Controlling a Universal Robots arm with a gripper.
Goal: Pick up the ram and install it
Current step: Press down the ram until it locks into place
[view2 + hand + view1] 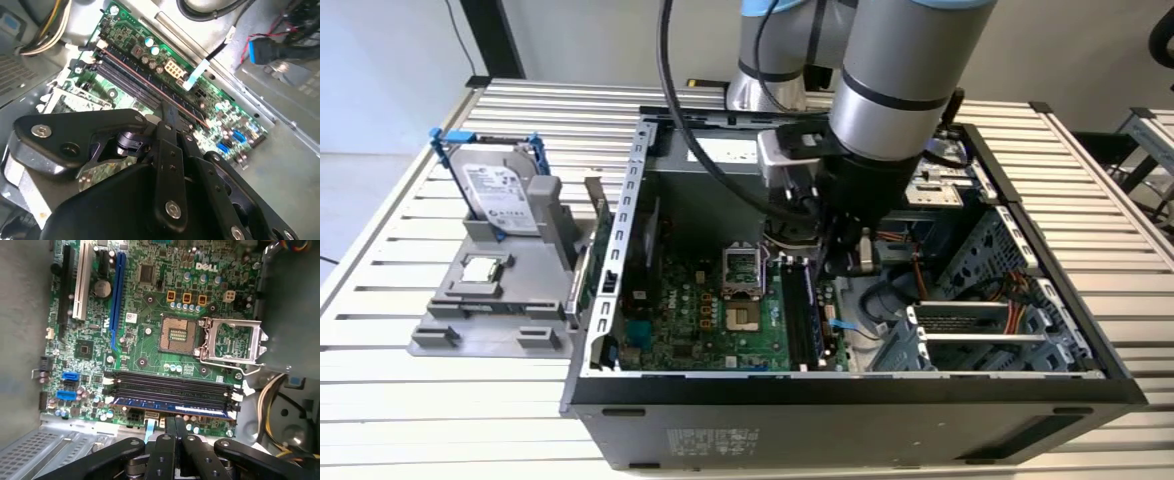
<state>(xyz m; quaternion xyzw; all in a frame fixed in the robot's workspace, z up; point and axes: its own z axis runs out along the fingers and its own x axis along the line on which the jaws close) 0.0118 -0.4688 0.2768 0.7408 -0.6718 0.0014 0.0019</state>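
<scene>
Gripper [175, 426] fingers pressed together, holding nothing, tips just above the ram [170, 406] lying in the motherboard's [145, 342] outermost slot.

Arm [894, 90] reaching steeply downward, hand [175, 427] fingers pressed together, pointing down

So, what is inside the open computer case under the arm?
Inside the computer case lies the green motherboard with an open processor socket and memory slots. The ram sits in one slot, with the hand just above it. The arm covers part of the interior in the exterior view.
</scene>
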